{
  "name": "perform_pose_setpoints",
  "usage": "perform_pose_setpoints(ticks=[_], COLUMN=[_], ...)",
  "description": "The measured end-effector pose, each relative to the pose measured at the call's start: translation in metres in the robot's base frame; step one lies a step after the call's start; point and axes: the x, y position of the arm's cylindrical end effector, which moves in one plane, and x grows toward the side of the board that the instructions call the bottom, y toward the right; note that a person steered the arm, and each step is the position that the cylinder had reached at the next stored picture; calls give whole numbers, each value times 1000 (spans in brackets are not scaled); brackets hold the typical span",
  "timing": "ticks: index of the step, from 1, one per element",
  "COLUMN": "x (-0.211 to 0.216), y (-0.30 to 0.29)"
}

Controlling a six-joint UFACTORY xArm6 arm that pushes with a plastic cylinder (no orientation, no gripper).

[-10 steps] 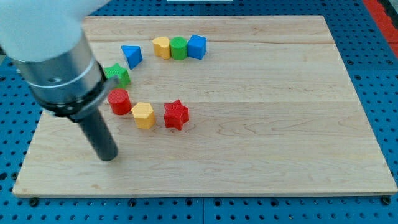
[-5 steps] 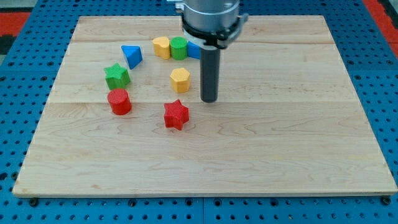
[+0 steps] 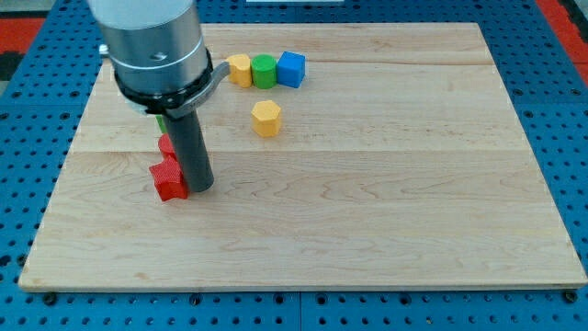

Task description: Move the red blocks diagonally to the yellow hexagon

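My tip (image 3: 201,187) rests on the board right against the right side of the red star (image 3: 168,179), at the view's left. The red cylinder (image 3: 167,145) shows only as a sliver just above the star, mostly hidden behind my rod. The yellow hexagon (image 3: 265,119) sits up and to the right of them, apart from both. The green star (image 3: 161,120) is almost fully hidden by the arm.
A row of a yellow block (image 3: 239,69), a green cylinder (image 3: 264,70) and a blue cube (image 3: 290,69) stands near the view's top. The wooden board (image 3: 413,184) lies on a blue pegboard. The blue triangle is hidden behind the arm.
The arm has swung from right of the yellow hexagon to the view's left. The red star has slid left and now sits just below the red cylinder. The hexagon was moved up and to the right earlier, and has stayed there since.
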Motion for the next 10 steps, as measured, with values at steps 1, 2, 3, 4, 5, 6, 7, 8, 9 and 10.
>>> perform_pose_setpoints(ticks=[1, 2, 3, 4, 5, 6, 7, 8, 9, 10], x=[-9, -61, -69, -69, -69, -69, -69, -69, -69, -79], y=[50, 44, 13, -11, -28, -16, -15, -9, 1, 31])
